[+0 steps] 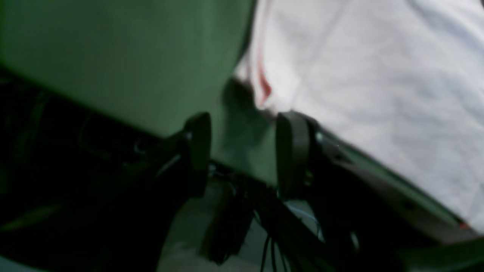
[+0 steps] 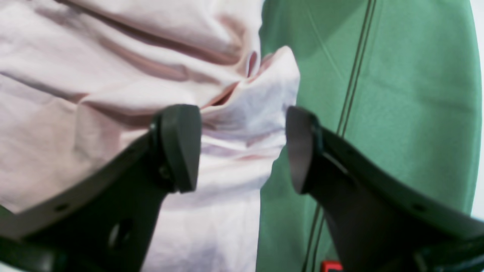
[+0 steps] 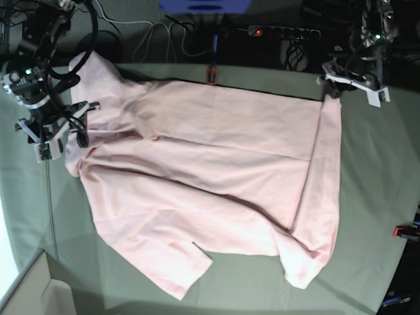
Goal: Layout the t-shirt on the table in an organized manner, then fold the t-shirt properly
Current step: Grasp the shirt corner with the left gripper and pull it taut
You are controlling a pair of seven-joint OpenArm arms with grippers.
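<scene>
The pale pink t-shirt [image 3: 210, 164] lies spread across the grey-green table [image 3: 371, 197], rumpled, with no lettering showing. My right gripper [image 3: 65, 134] is at the shirt's left edge. In the right wrist view it [image 2: 240, 147] is open, with a bunched fold of the shirt [image 2: 94, 75] between the jaws. My left gripper [image 3: 335, 82] is at the shirt's far right corner. In the left wrist view it [image 1: 244, 151] is open over bare table [image 1: 132, 56], just short of the shirt's corner [image 1: 378, 75].
A red clamp [image 3: 211, 74] sits on the table's far edge and another [image 3: 405, 231] on the right edge. A power strip [image 3: 282, 31] and cables lie behind the table. A pale box [image 3: 26, 289] stands at the near left corner.
</scene>
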